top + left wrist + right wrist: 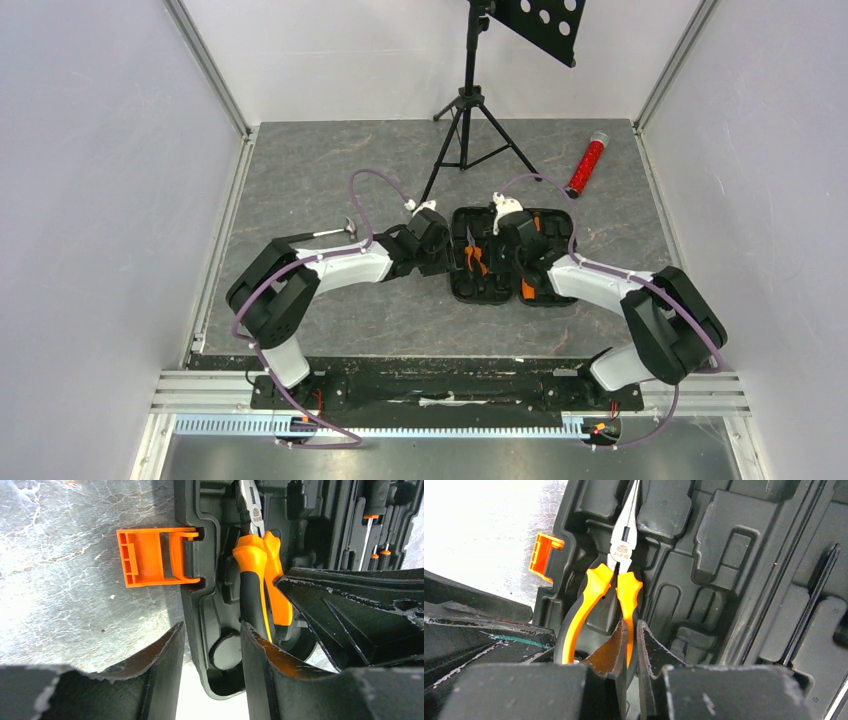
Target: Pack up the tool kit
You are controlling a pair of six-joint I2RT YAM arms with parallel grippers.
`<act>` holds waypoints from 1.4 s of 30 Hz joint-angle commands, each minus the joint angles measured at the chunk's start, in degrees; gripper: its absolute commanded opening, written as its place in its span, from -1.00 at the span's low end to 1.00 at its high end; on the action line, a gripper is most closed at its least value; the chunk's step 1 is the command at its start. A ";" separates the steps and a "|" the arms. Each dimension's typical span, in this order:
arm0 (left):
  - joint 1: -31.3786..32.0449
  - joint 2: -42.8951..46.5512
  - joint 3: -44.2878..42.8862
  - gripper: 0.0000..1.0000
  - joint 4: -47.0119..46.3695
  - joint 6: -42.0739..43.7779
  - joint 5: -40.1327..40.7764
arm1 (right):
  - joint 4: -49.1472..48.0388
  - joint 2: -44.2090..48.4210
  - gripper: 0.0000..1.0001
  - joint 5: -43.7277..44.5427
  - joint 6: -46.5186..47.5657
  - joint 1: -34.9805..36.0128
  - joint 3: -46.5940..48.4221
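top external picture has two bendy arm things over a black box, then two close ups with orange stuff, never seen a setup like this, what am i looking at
Those are two robot arms bolted at the near edge of a table, seen from a fixed camera above. Each ends in a two-finger gripper. The close-ups come from cameras on their wrists. On the table are an open black tool case, a red tube, a tripod stand and what looks like a small hammer. The right gripper is shut on one orange handle of the pliers, over the case's tray. The left gripper has a finger on each side of the case's edge, near the orange latch. Whether it pinches that edge I cannot tell.
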State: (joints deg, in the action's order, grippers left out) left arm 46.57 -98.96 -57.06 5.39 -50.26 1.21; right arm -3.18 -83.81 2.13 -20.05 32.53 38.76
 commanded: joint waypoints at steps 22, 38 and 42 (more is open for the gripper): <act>-1.04 7.44 6.20 0.21 -12.26 -5.38 0.84 | -8.29 1.71 -1.00 8.94 -3.62 6.67 -2.05; -1.20 5.42 6.12 0.19 -11.10 -5.46 -0.72 | -3.63 5.90 -0.62 9.04 -4.61 6.32 0.60; -1.30 8.92 8.78 0.08 -12.05 -5.37 0.97 | -0.68 7.92 -0.45 5.60 -3.06 4.75 1.98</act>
State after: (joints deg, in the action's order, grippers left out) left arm 45.54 -95.07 -50.19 -4.34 -54.61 0.08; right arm -5.61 -78.87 10.02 -24.38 38.57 37.32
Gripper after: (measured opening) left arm 0.564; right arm 0.239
